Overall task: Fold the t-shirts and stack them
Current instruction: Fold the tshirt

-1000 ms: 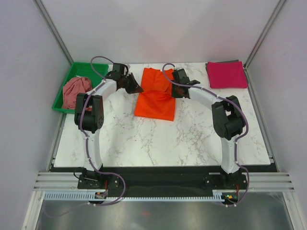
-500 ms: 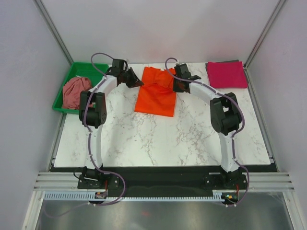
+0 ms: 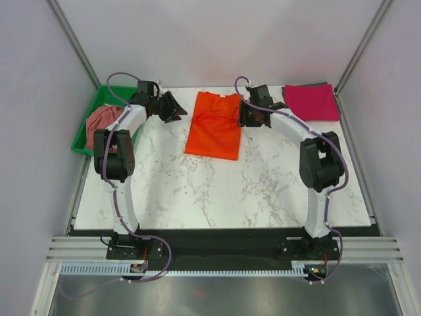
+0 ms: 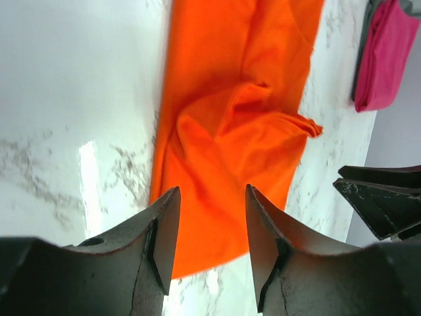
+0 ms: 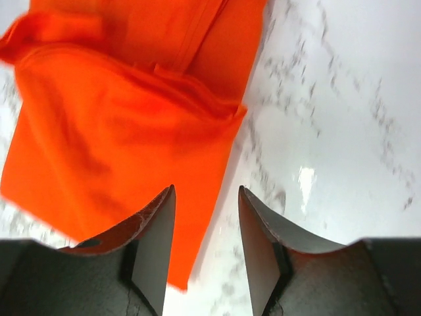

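The bright orange t-shirt [image 3: 214,126] lies folded into a rectangle at the back middle of the table, its top layer rumpled [image 4: 230,99] [image 5: 118,131]. My left gripper [image 3: 172,107] [image 4: 212,191] hovers just off the shirt's left edge, open and holding nothing. On the shirt's right edge my right gripper [image 3: 248,115] [image 5: 206,191] is open and empty too. A magenta-pink t-shirt [image 3: 310,102] [image 4: 385,52] lies folded at the back right corner. The dusty rose t-shirt [image 3: 100,123] sits crumpled in the green tray [image 3: 80,146].
The green tray stands on the table's back left corner, right beside the left arm. Pale walls and metal posts close in the back and sides. The marble table [image 3: 263,187] reaches forward to the arm bases.
Both grippers have opened and let go of the orange shirt, then risen a little. The lifted half now lies flat over the rest.
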`<state>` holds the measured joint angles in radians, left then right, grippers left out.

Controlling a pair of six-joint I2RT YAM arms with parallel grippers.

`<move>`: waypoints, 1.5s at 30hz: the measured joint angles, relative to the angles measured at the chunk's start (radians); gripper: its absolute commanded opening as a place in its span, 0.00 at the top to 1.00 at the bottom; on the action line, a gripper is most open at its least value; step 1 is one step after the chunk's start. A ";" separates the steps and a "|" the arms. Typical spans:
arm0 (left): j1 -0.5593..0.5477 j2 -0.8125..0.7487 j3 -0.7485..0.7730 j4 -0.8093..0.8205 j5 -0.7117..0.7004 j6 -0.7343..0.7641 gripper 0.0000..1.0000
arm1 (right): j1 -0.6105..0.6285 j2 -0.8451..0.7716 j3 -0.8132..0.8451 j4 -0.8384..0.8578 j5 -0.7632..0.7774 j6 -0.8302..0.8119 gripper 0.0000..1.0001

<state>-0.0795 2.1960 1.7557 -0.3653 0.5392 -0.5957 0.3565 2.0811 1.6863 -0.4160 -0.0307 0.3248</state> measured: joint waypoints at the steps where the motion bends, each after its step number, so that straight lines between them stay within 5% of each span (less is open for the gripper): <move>1: 0.002 -0.045 -0.039 0.011 0.002 0.013 0.48 | 0.000 -0.039 -0.044 0.004 -0.025 -0.008 0.47; 11: -0.010 -0.203 -0.337 0.011 0.004 0.123 0.51 | 0.001 -0.161 -0.314 0.034 -0.267 -0.068 0.48; 25: -0.041 -0.085 -0.341 0.007 0.078 0.203 0.54 | -0.015 -0.103 -0.391 0.138 -0.388 -0.076 0.49; 27: -0.041 -0.083 -0.338 0.008 0.085 0.209 0.64 | -0.021 -0.103 -0.399 0.151 -0.402 -0.076 0.51; 28: -0.043 -0.081 -0.338 0.008 0.089 0.211 0.76 | -0.023 -0.103 -0.404 0.164 -0.414 -0.075 0.52; 31: -0.043 -0.080 -0.338 0.006 0.097 0.218 0.98 | -0.028 -0.101 -0.420 0.199 -0.446 -0.066 0.69; 35: -0.045 -0.083 -0.344 0.013 0.101 0.216 0.98 | -0.030 -0.101 -0.442 0.224 -0.461 -0.051 1.00; 39: -0.049 -0.155 -0.445 0.027 0.088 0.179 0.97 | -0.034 -0.111 -0.486 0.237 -0.459 -0.029 1.00; 45: -0.088 -0.360 -0.687 0.026 0.059 0.119 0.73 | -0.035 -0.244 -0.656 0.238 -0.444 -0.004 1.00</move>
<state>-0.1673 1.8359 1.0683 -0.3393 0.5983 -0.4767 0.3214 1.8374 1.0302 -0.1780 -0.4747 0.3210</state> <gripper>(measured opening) 0.188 0.007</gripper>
